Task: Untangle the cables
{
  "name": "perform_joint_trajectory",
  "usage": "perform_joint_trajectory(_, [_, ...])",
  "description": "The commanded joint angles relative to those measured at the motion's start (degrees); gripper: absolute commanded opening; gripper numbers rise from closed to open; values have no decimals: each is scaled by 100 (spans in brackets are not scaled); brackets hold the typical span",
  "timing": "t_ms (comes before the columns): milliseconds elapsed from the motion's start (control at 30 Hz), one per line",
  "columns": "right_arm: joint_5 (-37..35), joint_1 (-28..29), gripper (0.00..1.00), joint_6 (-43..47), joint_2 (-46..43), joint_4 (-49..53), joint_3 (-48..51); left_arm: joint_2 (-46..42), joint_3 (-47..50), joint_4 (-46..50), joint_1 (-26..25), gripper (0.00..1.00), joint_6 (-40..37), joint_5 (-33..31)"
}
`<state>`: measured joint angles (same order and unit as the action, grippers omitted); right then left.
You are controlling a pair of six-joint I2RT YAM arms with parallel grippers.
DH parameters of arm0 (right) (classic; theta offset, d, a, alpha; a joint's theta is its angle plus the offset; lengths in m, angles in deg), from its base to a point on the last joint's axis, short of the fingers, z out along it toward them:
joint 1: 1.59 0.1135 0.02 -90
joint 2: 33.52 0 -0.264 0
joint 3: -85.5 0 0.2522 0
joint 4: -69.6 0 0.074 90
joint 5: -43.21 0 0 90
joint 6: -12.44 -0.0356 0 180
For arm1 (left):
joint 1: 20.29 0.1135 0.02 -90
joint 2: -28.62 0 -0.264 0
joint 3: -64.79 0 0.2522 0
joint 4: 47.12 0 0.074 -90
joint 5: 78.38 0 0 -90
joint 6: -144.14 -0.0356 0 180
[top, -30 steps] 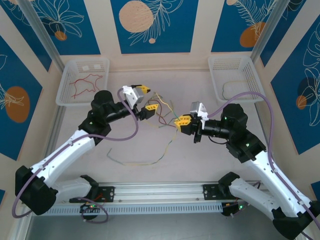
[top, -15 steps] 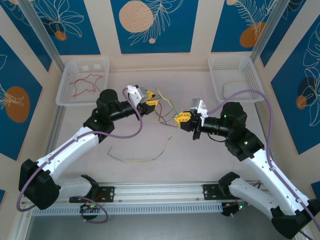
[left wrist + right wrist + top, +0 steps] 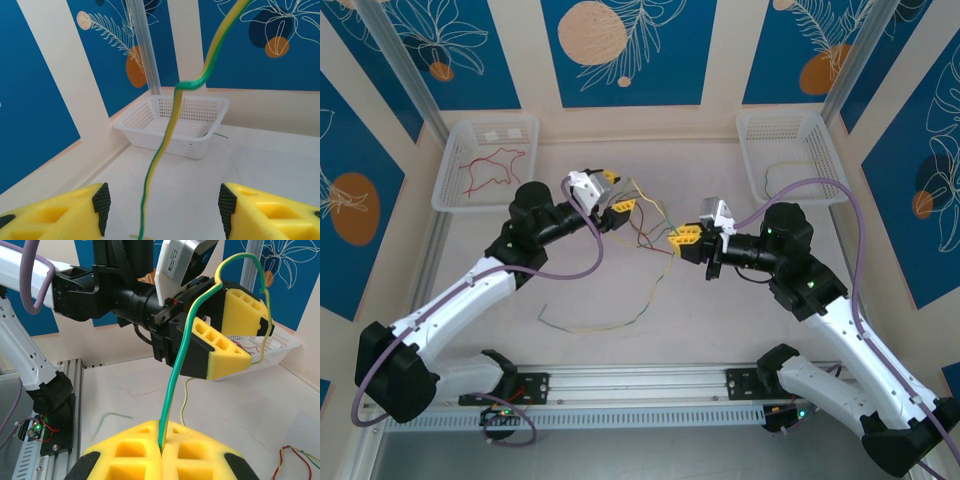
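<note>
My right gripper [image 3: 161,447] is shut on a green cable [image 3: 175,375], which rises and loops over my left gripper's [image 3: 260,346] fingers. In the left wrist view, that green-yellow cable [image 3: 165,145] hangs free between the left gripper's [image 3: 162,210] open jaws and touches neither pad. From above, the left gripper [image 3: 619,194] and the right gripper [image 3: 673,240] face each other mid-table, with a small tangle of red, green and yellow cables [image 3: 648,228] strung between them. The held cable's long tail trails nearer the bases.
A white basket [image 3: 485,165] at the back left holds red cables. A second white basket [image 3: 790,150] stands at the back right, also seen as a basket [image 3: 175,125] ahead of the left gripper. More cable ends [image 3: 295,460] lie beside the right gripper.
The left gripper narrowed its jaws and has opened them again, shifting slightly toward the back. The right gripper moved a little left with the cable still pinched.
</note>
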<state>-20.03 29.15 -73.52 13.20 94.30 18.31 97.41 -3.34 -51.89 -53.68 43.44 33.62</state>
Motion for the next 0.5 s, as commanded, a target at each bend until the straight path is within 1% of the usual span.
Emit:
perform_joint_trajectory(0, [242, -33, 0, -74, -25, -57, -79, 141, -224, -102, -1, 61, -106, 77])
perform_joint_trajectory(67, [261, -29, 0, -94, -6, -94, -89, 228, -291, -128, 0, 59, -113, 93])
perform_joint_trajectory(100, [257, -33, 0, -96, -7, -116, -89, 249, -299, -146, -7, 54, -96, 106])
perform_joint_trajectory(167, [212, -33, 0, -103, 20, -174, -80, 296, -337, -168, -2, 39, -48, 215])
perform_joint_trajectory(233, [200, -42, 0, -123, 47, -210, -88, 323, -378, -177, -9, 36, 5, 327])
perform_joint_trajectory(367, [438, -55, 0, -94, 129, -189, -139, 364, -375, -195, -14, 36, 15, 269])
perform_joint_trajectory(433, [367, -68, 0, -111, 153, -213, -135, 360, -360, -198, -19, 30, 19, 288])
perform_joint_trajectory(467, [228, -66, 0, -141, 145, -272, -112, 355, -370, -191, -16, 25, 40, 328])
